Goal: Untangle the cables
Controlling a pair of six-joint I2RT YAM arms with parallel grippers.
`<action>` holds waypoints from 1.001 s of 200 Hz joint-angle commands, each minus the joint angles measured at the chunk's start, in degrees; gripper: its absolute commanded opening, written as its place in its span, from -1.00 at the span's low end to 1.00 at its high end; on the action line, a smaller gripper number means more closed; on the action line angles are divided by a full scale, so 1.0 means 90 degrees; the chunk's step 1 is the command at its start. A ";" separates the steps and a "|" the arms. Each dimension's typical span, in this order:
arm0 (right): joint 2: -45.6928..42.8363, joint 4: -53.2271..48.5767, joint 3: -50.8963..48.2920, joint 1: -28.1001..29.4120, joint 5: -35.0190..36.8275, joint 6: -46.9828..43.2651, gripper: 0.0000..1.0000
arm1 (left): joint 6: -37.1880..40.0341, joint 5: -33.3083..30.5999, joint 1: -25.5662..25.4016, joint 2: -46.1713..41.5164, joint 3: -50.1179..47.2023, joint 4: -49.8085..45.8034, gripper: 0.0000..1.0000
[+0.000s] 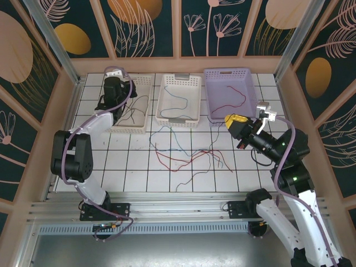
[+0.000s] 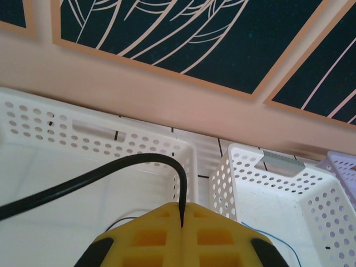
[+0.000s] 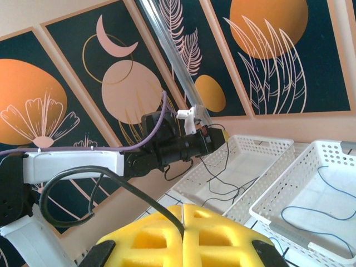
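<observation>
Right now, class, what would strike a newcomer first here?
The tangle of thin red, blue and black cables sprawls across the white tiled table. Behind it stand the left white perforated plastic basket with black strands, the middle white one with blue, and the lilac plastic basket with red.

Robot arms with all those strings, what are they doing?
Two arms are sorting thin cables into baskets. The left gripper is shut on a black cable over the left white basket, where more black wire lies. The right gripper, near the lilac basket, is shut on a dark cable too. A blue cable lies in the middle basket, a red cable in the lilac one. A tangle of red, blue and black cables lies on the table.
</observation>
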 commanded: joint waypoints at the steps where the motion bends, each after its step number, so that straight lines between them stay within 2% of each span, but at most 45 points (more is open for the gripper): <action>1: -0.0026 0.0005 0.0171 0.0051 -0.0195 -0.0103 -1.00 | -0.0024 0.0087 0.0003 0.0193 0.0160 0.0118 -1.00; 32: -0.0021 0.0214 0.0003 0.0061 -0.0254 -0.0004 -1.00 | -0.0036 0.0150 0.0009 0.0264 0.0253 0.0086 -0.96; 63: 0.0016 0.0297 -0.0068 0.0059 -0.0283 0.0049 -1.00 | 0.0021 0.0144 0.0000 0.0267 0.0277 -0.0013 -0.77; 71: 0.0032 0.0308 -0.0069 0.0069 -0.0275 0.0054 -1.00 | 0.0046 0.0112 0.0006 0.0257 0.0259 -0.0035 -0.65; 91: 0.0069 0.0338 -0.0072 0.0076 -0.0251 0.0056 -1.00 | 0.0127 0.0134 0.0003 0.0238 0.0290 -0.0154 -0.17; 131: 0.0302 0.0129 0.0086 0.0115 0.0070 -0.0001 -1.00 | 0.0140 0.0172 0.0008 -0.0018 0.0523 -0.0434 0.43; 154: 0.0544 0.0041 0.0242 0.0129 0.0166 -0.0021 -1.00 | 0.0000 0.0159 0.0009 -0.0397 0.0754 -0.0761 0.68; 182: 0.0895 0.0023 0.0461 0.0147 0.0235 -0.0051 -1.00 | -0.0343 0.0630 0.0000 -0.0782 0.1055 -0.1400 0.96; 200: 0.1106 0.0088 0.0614 0.0157 0.0207 -0.0048 -1.00 | -0.0708 0.0918 -0.0008 -0.1230 0.0738 -0.1494 0.97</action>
